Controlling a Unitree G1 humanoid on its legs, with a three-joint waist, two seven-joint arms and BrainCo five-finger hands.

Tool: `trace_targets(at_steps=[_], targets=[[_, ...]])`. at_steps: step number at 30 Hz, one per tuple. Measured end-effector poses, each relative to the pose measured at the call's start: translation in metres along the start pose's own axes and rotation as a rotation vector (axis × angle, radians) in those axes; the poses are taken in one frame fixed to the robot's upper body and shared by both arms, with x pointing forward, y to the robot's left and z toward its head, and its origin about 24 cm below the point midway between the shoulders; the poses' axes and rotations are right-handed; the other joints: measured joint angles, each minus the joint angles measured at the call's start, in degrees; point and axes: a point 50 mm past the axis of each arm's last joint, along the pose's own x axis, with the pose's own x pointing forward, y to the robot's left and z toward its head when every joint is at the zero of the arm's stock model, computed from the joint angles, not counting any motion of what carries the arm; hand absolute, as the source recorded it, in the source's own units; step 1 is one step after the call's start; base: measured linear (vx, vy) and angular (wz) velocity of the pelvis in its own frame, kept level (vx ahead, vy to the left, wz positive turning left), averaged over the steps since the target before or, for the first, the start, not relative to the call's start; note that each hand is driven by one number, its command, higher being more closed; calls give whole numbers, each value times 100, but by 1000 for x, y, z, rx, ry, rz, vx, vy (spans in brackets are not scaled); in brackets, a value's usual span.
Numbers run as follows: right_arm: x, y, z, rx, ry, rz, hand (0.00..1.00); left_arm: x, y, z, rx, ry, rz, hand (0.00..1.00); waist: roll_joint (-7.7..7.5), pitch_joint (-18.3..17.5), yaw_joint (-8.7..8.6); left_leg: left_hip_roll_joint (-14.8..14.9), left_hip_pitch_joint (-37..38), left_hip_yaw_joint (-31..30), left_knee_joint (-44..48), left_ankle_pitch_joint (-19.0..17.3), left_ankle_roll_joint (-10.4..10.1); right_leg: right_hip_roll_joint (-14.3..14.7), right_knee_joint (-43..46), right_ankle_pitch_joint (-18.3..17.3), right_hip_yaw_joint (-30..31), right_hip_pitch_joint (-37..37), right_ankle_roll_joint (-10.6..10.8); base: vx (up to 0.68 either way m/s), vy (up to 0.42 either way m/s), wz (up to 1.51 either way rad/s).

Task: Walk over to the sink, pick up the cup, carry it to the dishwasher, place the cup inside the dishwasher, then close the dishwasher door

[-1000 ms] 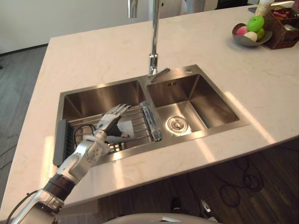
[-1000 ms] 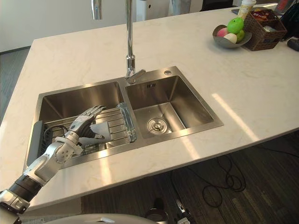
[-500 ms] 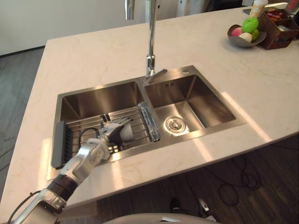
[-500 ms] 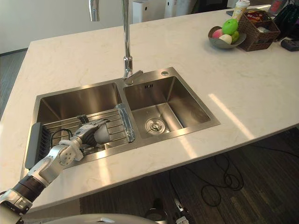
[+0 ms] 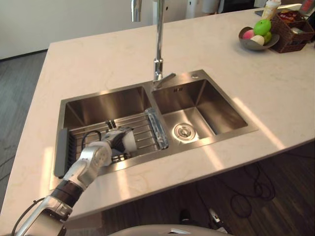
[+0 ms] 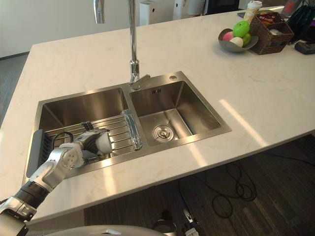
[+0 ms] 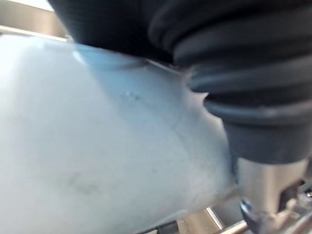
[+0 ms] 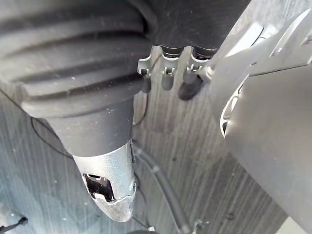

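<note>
While on the sink rack (image 5: 141, 131), the cup (image 5: 130, 141) is surrounded by the open left hand (image 5: 109, 144). The right hand (image 8: 167, 79) is held slack.

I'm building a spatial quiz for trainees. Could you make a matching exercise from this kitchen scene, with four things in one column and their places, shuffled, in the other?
Things:
1. cup
2. drain strainer
3. fruit bowl
4. faucet

Places:
A. far right corner of the counter
B. bottom of the right basin
C. behind the divider between the two basins
D. by the open left hand, at the rack in the left basin

Pairs: 1-D, 2-B, 3-A, 4-C
</note>
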Motion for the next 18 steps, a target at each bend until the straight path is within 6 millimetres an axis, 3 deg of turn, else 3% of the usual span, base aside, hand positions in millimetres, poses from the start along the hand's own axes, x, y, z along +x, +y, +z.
trace_targets(at_steps=[8,9,18], targets=[[-4,-9,-5,-3,12,-22,0,12,-9,5,-23,46,11,0,15,-8,-1,19,7,30,2,-41,-58,26,0,-14,83,-9,-7,-55,-11,-5],[-5,-12,-6,-3,16,-29,0,13,-10,7,-16,49,20,100,15,-8,2,25,7,29,1,-44,-62,30,0,-14,89,-9,-6,0,0,0],[-7,-13,-16,-84,47,-13,0,17,-9,13,150,31,76,100,-4,-19,-57,27,13,15,8,-28,-76,35,1,18,97,-3,-6,0,0,0]])
